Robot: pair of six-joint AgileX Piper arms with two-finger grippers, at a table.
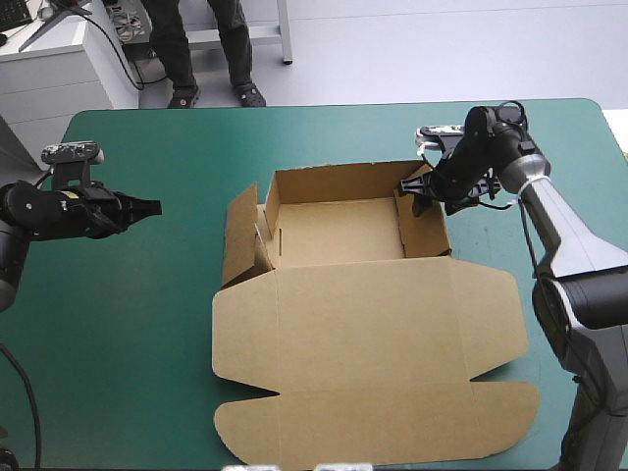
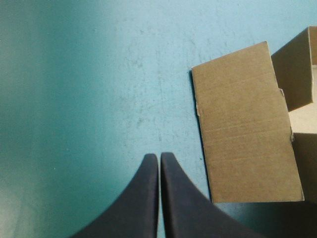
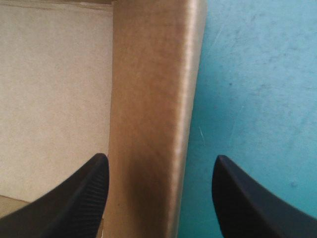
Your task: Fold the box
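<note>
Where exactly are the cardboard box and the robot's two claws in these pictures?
box (image 1: 373, 343): high view, on its flat lid.
left gripper (image 2: 158, 154): left wrist view, where its shut fingertips meet.
right gripper (image 3: 161, 157): right wrist view, midway between its open fingertips.

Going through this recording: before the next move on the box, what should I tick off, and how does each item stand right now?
1. Right pincer open and straddling the right wall of the box: ok.
2. Right wall upright: ok.
3. Right wall locked in place: cannot tell.
4. Left flap tucked into the tray: not ok, it leans outward.
5. Left pincer shut, over bare table, clear of the left flap: ok.
6. Lid lying flat, out of the way: ok.
</note>
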